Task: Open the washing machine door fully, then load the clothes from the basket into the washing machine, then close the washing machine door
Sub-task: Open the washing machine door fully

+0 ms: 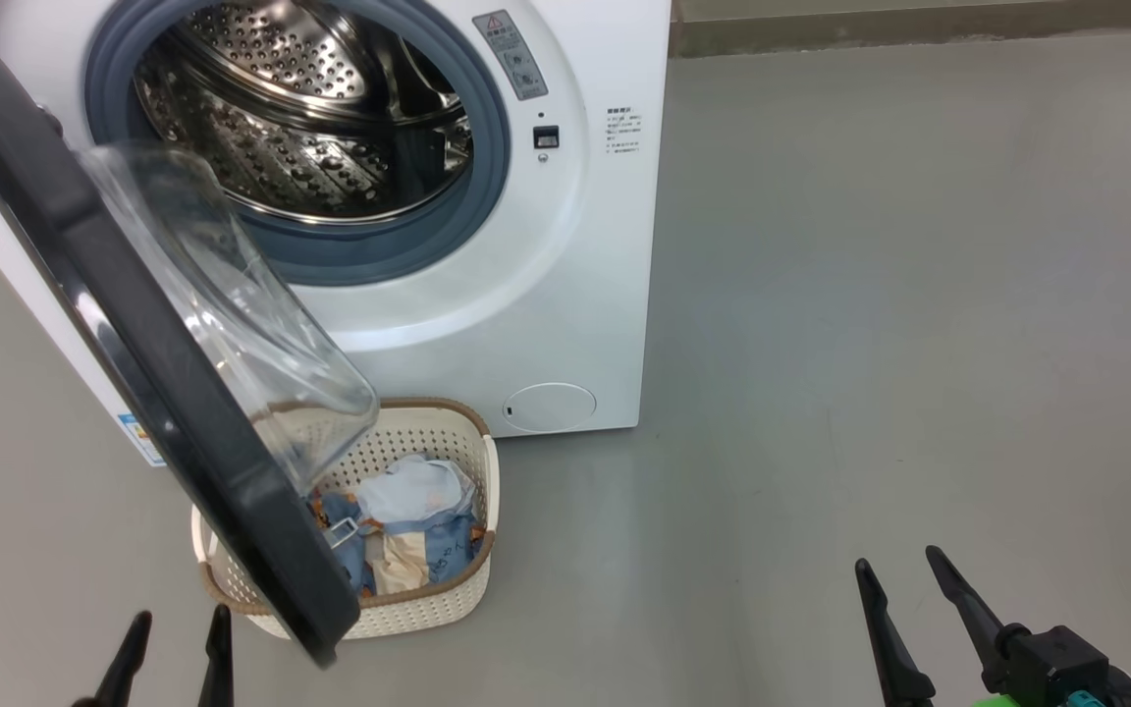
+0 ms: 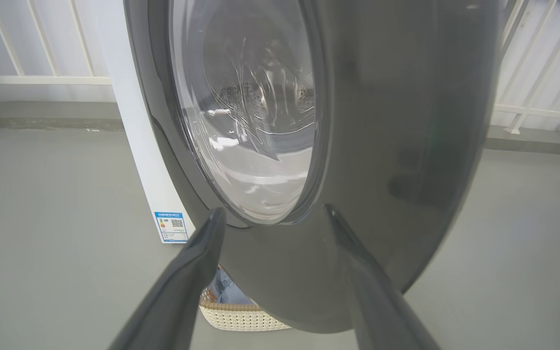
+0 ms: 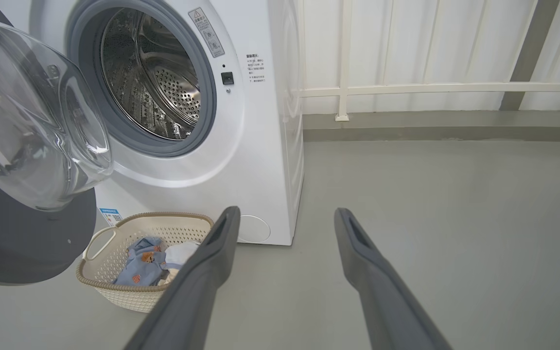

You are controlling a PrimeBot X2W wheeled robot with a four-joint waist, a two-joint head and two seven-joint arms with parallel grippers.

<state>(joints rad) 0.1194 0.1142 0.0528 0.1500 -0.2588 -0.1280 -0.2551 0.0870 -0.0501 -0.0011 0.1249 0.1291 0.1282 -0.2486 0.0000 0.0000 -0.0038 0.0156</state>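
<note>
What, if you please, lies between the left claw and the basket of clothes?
The washing machine door: in the head view it crosses between the left claw and the basket; the left wrist view shows the door straight ahead of the claw.

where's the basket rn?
Head view, lower left: the basket sits on the floor in front of the washing machine, partly hidden behind the open washing machine door, with the clothes inside.
</note>
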